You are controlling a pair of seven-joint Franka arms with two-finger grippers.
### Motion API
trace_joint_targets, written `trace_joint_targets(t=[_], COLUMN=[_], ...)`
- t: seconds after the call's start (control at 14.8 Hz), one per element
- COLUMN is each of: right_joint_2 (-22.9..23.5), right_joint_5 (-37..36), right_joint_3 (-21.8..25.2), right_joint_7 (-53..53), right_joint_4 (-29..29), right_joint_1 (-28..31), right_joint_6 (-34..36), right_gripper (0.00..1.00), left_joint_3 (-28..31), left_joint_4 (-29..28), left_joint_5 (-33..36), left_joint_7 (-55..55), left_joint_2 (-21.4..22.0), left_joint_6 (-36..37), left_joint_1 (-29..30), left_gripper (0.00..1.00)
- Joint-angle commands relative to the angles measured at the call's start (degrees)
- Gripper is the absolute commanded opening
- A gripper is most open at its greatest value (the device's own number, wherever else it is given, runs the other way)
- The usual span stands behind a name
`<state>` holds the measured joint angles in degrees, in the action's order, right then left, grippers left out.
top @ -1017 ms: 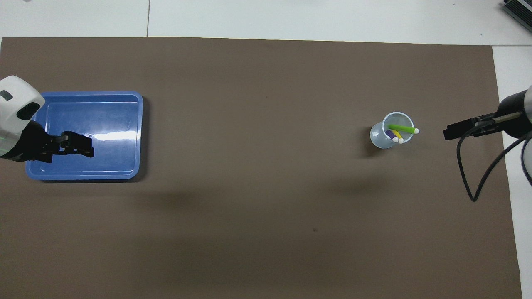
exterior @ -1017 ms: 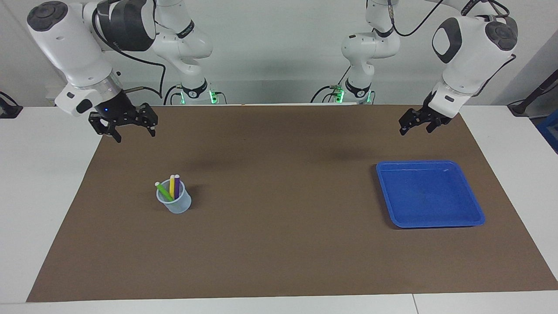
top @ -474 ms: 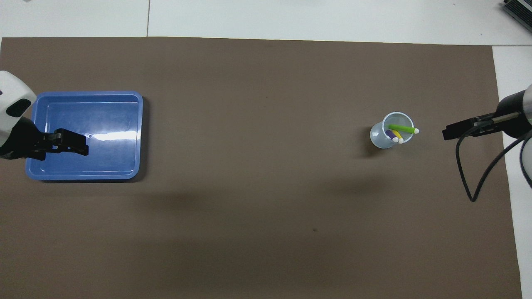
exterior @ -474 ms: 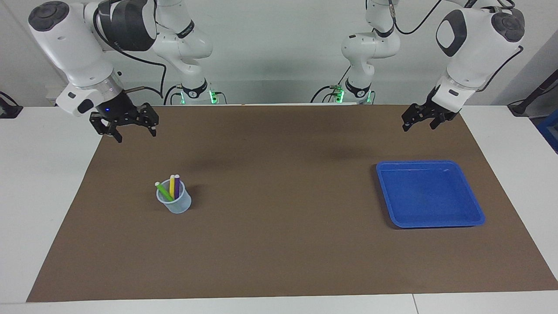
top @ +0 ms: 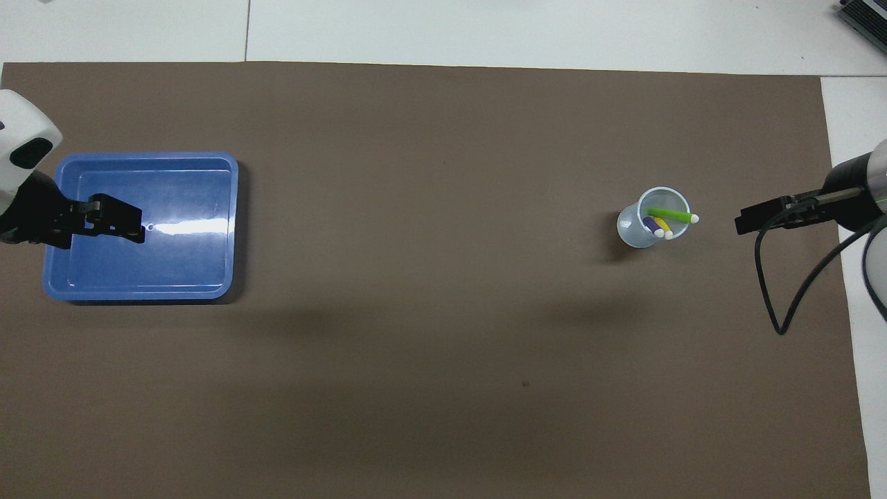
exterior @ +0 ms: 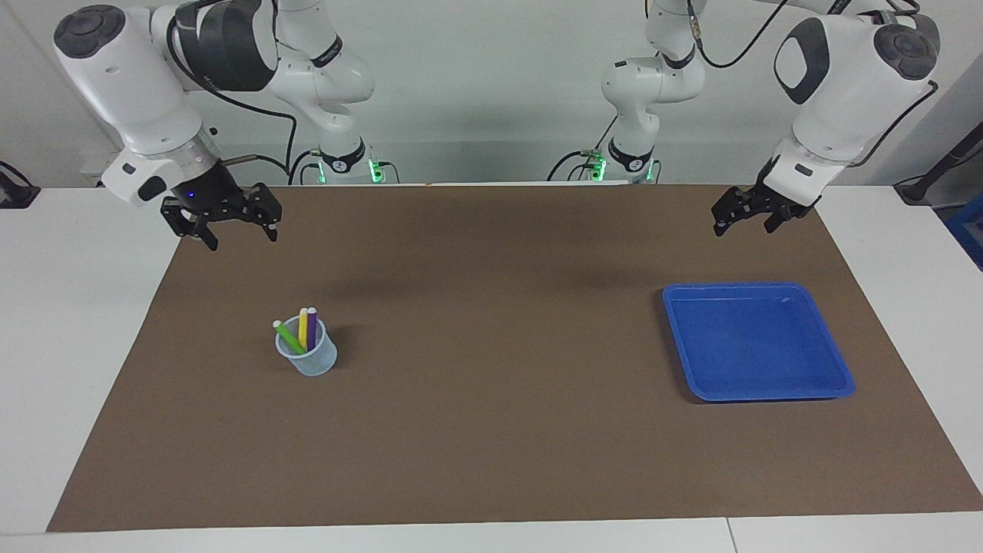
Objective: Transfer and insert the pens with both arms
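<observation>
Facing view shows a worktop (exterior: 46, 346) covered by a brown mat (exterior: 499, 430), with both arms raised at the top of the frame. At the upper left of the frame the right claw (exterior: 239, 233) hangs over the mat's edge, its two fingertips spread wide apart and gripping nothing. At the upper right the left claw (exterior: 743, 224) hangs over the mat, above the blue tray (exterior: 756, 388) in the frame – its fingers stand apart too, and nothing is between them.

Left of centre in the frame a small clear cup (exterior: 311, 361) stands upright on the mat. It holds all three pens: the green pen (exterior: 289, 336) leans out toward the frame's left, while the yellow pen (exterior: 302, 329) and the purple pen (exterior: 312, 329) stand close together, pale ends up. The tray lies flat at the right of the frame, well apart from the cup.

Seen from overhead, the cup (top: 634, 232) sits at the right of the frame with the right claw (top: 740, 223) just past it toward the right edge – and the left claw (top: 138, 229) covers part of the tray (top: 208, 277) at the left edge
</observation>
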<state>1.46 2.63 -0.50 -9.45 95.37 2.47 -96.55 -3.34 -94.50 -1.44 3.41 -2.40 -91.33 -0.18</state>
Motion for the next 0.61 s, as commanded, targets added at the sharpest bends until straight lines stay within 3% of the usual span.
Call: trace_joint_targets(t=[0.0,0.54], right_joint_2=[-1.37,-1.37], right_joint_5=[-1.23,-1.23], right_joint_3=[-0.38,-0.46], right_joint_7=[1.37,1.02], right_joint_4=[1.48,1.4], right_joint_1=[0.07,0.07], right_joint_6=[-0.04,0.05], right_gripper=[1.0,1.0], left_joint_3=[0.35,0.0], left_joint_4=[4.05,4.32], left_joint_5=[1.53,1.0], left_joint_7=[-0.51,-0.59], left_joint_2=[-2.17,-2.44], left_joint_6=[2.46,0.71], left_joint_1=[-0.96,-1.13], left_gripper=[1.0,1.0])
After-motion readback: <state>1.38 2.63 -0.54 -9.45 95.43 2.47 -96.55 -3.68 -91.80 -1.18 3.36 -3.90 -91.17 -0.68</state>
